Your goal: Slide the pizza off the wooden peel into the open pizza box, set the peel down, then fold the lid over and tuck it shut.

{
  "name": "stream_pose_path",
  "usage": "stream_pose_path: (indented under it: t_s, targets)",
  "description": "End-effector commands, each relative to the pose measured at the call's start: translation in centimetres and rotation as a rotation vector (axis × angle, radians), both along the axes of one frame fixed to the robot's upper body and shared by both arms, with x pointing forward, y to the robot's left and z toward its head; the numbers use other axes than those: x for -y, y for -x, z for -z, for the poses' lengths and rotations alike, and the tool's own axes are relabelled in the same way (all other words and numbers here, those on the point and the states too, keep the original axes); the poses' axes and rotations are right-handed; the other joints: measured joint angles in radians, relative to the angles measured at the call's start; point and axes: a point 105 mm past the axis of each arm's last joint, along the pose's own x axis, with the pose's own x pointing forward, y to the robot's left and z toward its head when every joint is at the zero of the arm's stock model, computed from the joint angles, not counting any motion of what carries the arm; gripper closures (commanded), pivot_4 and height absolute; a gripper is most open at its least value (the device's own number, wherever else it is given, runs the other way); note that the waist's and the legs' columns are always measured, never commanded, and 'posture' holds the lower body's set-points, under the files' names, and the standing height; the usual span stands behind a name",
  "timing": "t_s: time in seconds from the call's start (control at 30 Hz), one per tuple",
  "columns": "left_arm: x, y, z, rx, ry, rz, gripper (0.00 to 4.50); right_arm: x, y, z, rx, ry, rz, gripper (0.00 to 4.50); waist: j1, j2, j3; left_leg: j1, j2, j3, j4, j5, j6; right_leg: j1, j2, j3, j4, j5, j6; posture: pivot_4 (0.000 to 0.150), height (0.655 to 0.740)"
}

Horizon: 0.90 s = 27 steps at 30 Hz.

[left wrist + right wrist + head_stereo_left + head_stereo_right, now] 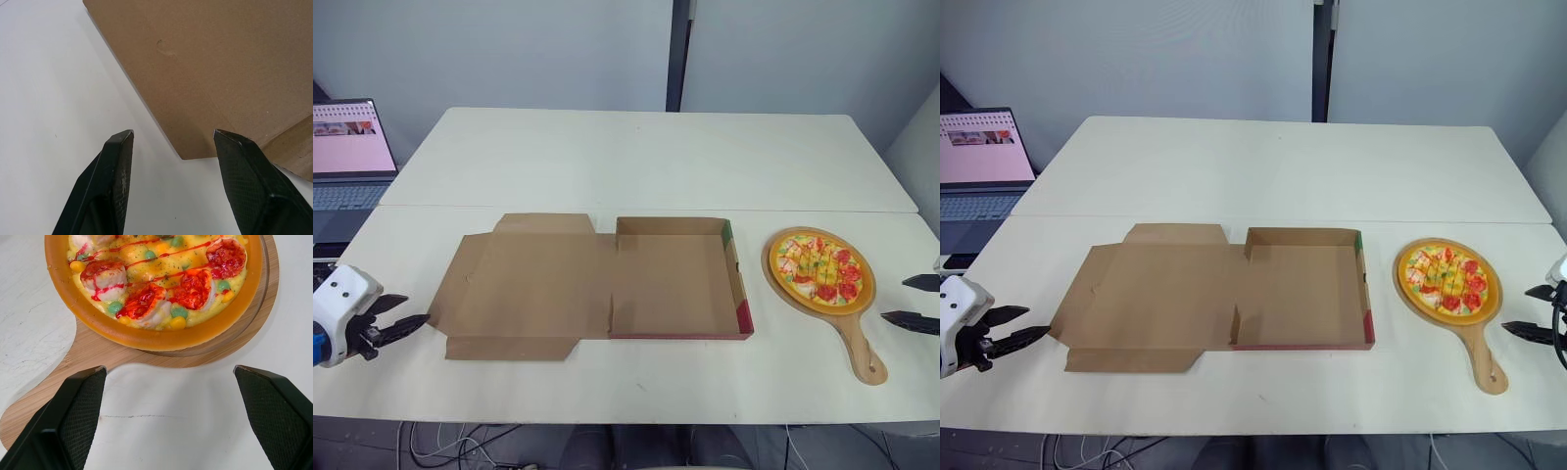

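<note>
A pizza (pixel 820 268) with red and yellow toppings lies on a round wooden peel (pixel 859 351) at the right of the table, its handle pointing toward the front edge. An open cardboard pizza box (pixel 677 278) lies in the middle, its lid (pixel 524 284) spread flat to the left. My right gripper (pixel 913 301) stands open just right of the peel's handle, empty; the right wrist view shows the pizza (pixel 156 279) close ahead. My left gripper (pixel 401 313) is open beside the lid's left corner (pixel 188 149), holding nothing.
An open laptop (pixel 347 157) stands off the table's far left. A seam (pixel 646 208) runs across the white table behind the box. The far half of the table is bare.
</note>
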Motion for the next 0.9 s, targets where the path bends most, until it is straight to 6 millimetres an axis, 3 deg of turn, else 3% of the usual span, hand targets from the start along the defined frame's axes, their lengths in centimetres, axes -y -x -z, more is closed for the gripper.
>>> stream_pose_path:
  t_s: [0.03, 0.2, 0.37, 0.77, 0.9]
  targets:
    - [0.1, -0.7, -1.1, 0.045, -0.018, 0.012, 1.82, 0.1, -1.0, -1.4, 0.097, 0.024, -0.007, 0.00, 0.000, 0.000, 0.000, 0.000, 0.000, 0.000, 0.000, 0.000, 0.000, 0.000, 0.000, 0.000, 0.000, 0.000, 0.000, 0.150, 0.7368]
    - [0.4, -1.9, -1.6, 0.103, 0.000, 0.031, 1.82, 0.4, -2.6, -2.0, 0.239, 0.062, -0.013, 0.00, 0.000, 0.000, 0.000, 0.000, 0.000, 0.001, 0.002, 0.000, 0.000, 0.000, 0.001, 0.000, 0.002, 0.000, 0.000, 0.150, 0.7368]
    - [0.9, -2.4, -1.9, 0.119, 0.071, 0.058, 1.82, 0.3, -2.2, -1.3, 0.234, 0.054, -0.037, 0.00, 0.000, 0.000, 0.000, 0.000, 0.000, 0.002, 0.002, 0.000, 0.000, 0.000, 0.001, 0.000, 0.002, 0.000, 0.000, 0.150, 0.7368]
    - [1.1, -2.3, -1.0, 0.084, 0.044, 0.070, 1.82, -0.4, -1.6, -1.4, 0.230, -0.002, -0.052, 0.00, -0.001, 0.000, 0.000, 0.000, 0.000, 0.001, 0.003, 0.000, 0.000, 0.000, 0.001, 0.001, 0.002, 0.000, 0.000, 0.150, 0.7368]
    - [1.4, -1.8, -1.2, 0.057, 0.124, 0.077, 0.94, -0.4, -1.5, -1.8, 0.227, -0.024, -0.023, 0.00, 0.000, 0.000, 0.000, 0.000, 0.000, 0.000, 0.003, 0.000, 0.000, 0.000, 0.001, 0.000, 0.003, 0.000, 0.000, 0.150, 0.7368]
